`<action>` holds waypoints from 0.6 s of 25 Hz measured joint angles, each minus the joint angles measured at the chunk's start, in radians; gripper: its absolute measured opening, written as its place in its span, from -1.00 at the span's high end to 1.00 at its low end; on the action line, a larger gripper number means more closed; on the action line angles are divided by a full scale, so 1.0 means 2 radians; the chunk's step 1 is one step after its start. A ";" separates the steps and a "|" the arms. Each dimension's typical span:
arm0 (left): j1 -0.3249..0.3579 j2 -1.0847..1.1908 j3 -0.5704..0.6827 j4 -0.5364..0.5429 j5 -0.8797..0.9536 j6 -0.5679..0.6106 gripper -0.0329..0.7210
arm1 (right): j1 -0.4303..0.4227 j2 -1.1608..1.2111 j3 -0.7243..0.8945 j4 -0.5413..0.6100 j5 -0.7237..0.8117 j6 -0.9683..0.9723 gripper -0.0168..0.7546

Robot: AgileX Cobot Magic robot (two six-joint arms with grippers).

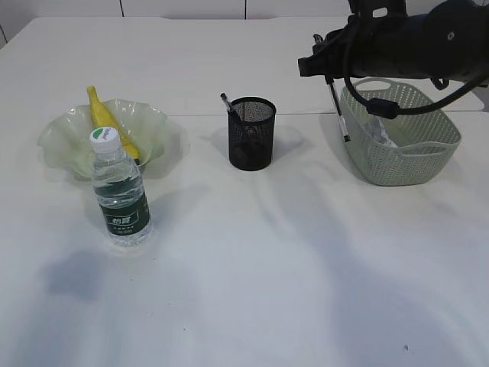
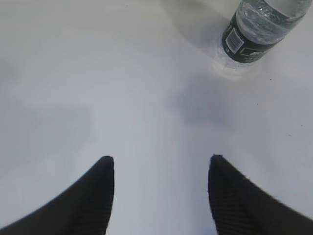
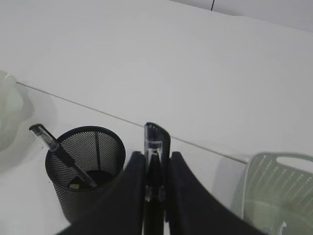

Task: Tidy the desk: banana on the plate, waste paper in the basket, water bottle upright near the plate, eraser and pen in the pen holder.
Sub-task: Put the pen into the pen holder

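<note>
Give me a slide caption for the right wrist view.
Right claw shut on a pen, to the right of the mesh pen holder already holding another pen.

banana [image 1: 107,118] on plate [image 1: 65,141], water bottle [image 1: 119,189] upright beside it.

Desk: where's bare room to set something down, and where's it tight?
Free: the whole front of the desk, below the water bottle and pen holder; also the strip between pen holder and basket, though the right gripper hangs a pen over it. Crowded: the left side, where the bottle stands close before the plate holding the banana.
</note>
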 joint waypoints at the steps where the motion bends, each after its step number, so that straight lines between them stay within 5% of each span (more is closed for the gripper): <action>1: 0.000 0.000 0.000 0.000 0.000 0.000 -0.21 | 0.002 0.000 0.000 -0.002 -0.006 0.000 0.79; 11: 0.000 0.000 0.000 0.000 -0.004 0.000 -0.21 | 0.003 0.023 -0.030 -0.010 -0.047 0.043 0.79; 15: 0.000 0.000 0.000 0.000 -0.005 0.000 -0.21 | 0.003 0.030 -0.031 -0.065 -0.068 0.107 0.79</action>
